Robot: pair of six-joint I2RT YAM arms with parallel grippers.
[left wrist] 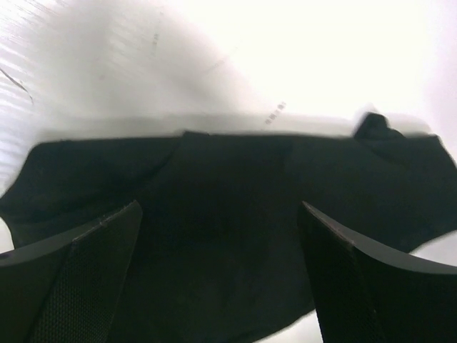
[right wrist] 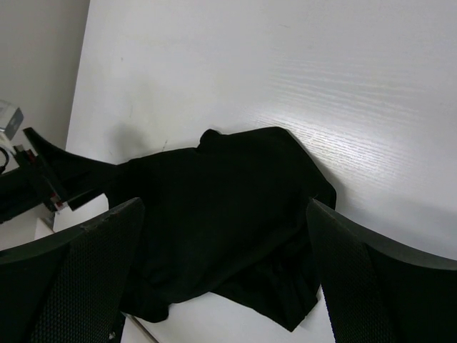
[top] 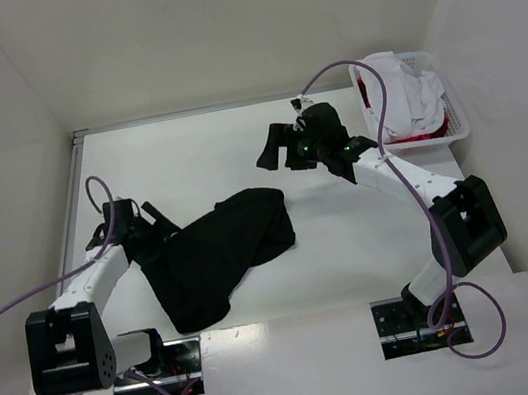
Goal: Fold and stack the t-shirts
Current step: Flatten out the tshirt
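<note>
Two sets of fingers, both spread wide, neither gripping anything. Left fingers [top: 154, 219] low at edge of black t-shirt [top: 221, 253]; cloth lies between and beneath them, likely placed to pinch hem. Right fingers [top: 282, 151] raised, empty; shirt below them, well apart, probably lining up on opposite edge. Shirt rumpled on worktop [top: 196, 153], unfolded. White and red t-shirts [top: 405, 101] heaped in basket [top: 458, 130], right of right fingers, awaiting turn.
</note>
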